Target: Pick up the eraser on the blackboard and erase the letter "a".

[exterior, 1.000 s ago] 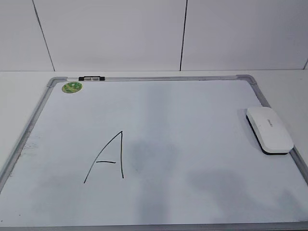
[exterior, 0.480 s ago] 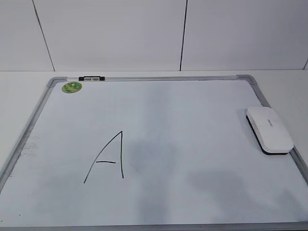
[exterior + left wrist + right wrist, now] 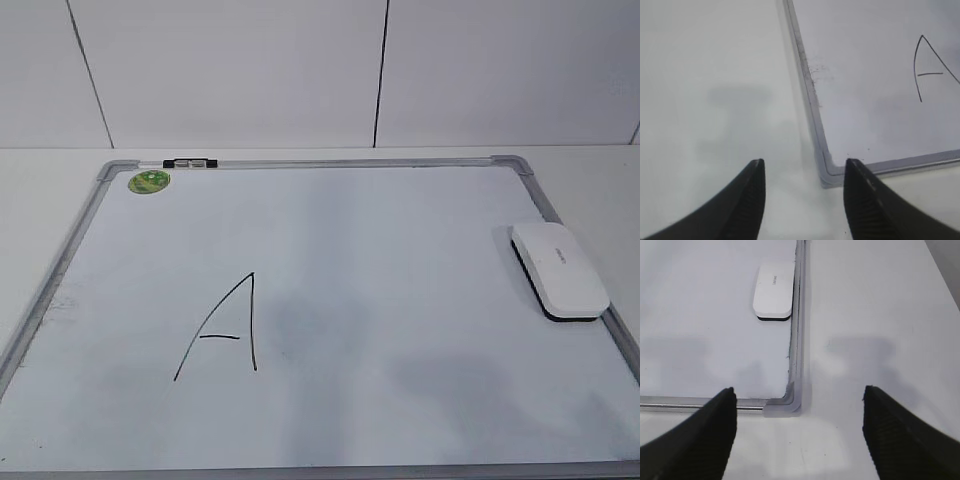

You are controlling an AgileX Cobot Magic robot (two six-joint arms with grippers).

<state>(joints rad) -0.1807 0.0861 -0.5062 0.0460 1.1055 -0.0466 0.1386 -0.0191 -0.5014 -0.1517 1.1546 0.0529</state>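
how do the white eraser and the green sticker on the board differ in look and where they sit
The white oblong plastic eraser is a raised block with a dark underside; the round green sticker lies flat. The eraser is much larger than the sticker. The eraser sits by the right frame edge, the sticker in the far left corner. Both rest on the grey-framed white board, well away from the black capital A.

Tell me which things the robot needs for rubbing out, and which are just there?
Needed: eraser, board, right fingers, which are open. No small "a" shows, only the big A.
Just there: green sticker, clip, left fingers.
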